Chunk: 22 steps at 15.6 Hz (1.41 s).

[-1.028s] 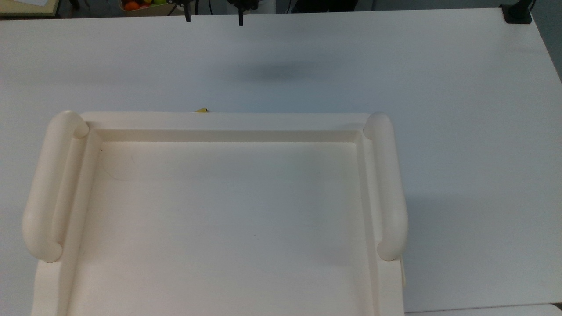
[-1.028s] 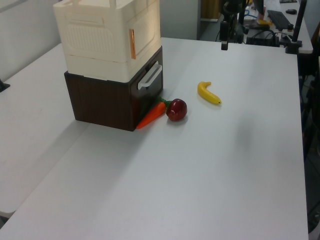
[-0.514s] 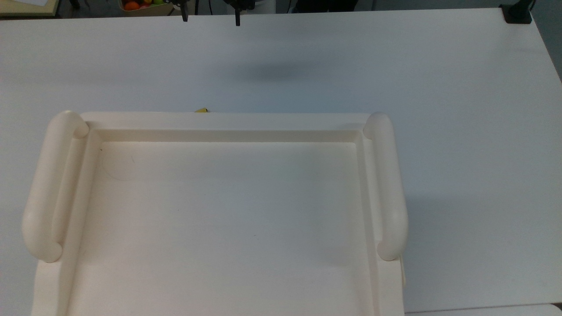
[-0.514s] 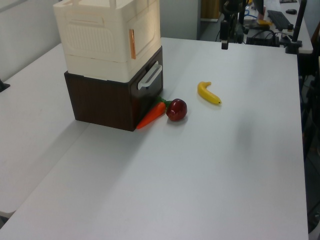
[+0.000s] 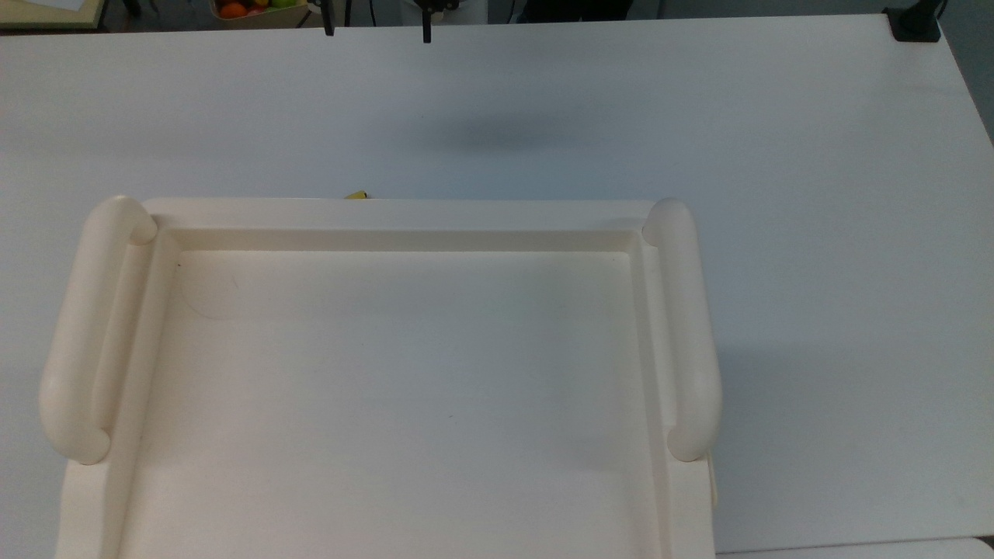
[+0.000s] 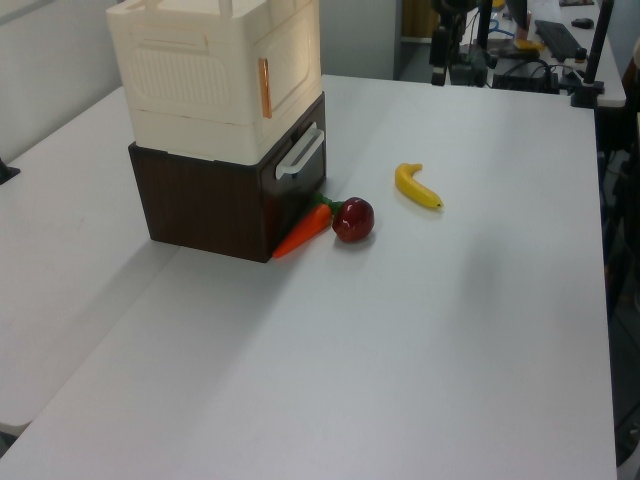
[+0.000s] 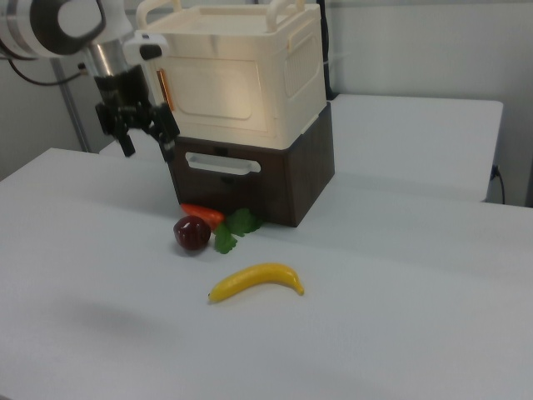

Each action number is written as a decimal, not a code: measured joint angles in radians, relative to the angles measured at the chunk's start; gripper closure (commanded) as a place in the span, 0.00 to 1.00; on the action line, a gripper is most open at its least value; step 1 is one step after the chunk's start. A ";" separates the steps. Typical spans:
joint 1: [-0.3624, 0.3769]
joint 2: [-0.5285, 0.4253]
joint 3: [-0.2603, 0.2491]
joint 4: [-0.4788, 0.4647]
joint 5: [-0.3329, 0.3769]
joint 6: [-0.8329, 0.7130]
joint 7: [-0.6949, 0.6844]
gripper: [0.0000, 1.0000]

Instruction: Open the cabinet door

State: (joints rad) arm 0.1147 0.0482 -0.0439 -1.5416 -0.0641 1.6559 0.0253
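We find the door (image 7: 218, 93) on the front of the cream cabinet (image 6: 190, 75), which sits stacked on a dark brown drawer unit (image 7: 258, 179) on the white table (image 6: 420, 330); the panel is flush and shut, with a thin orange strip (image 7: 163, 90) standing upright along its edge at the right view's left. That strip marks the side we judge the fingers must reach, since the door's long edges run vertically and the opposite edge is probably the hinge side. Our gripper (image 7: 140, 127) hangs in the air with its two fingers spread fairly wide and nothing between them; in the right view it appears just left of the strip and a little lower, but the left view puts it well back over the table's far part, so the door lies ahead of it across open table. In the top view the fingertips (image 5: 425, 32) show at the table's far edge, well apart from the cabinet's tray top (image 5: 404, 373). In front of the drawer lie a carrot (image 6: 303, 229) and an apple (image 6: 353, 219), touching or nearly so, with a banana (image 6: 417, 187) farther out; all sit low on the table, below door height, so we expect the approach path and the door's swing to stay free above them.
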 measured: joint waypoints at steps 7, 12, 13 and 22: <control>0.086 0.014 0.008 0.056 0.007 0.243 0.000 0.00; 0.150 0.070 0.010 0.058 0.007 0.506 0.004 0.04; 0.159 0.087 0.010 0.061 0.007 0.548 0.014 0.03; 0.178 0.270 0.009 0.127 -0.129 0.832 0.159 0.08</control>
State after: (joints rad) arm 0.2924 0.3183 -0.0345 -1.4144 -0.1933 2.4876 0.1840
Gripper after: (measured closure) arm 0.035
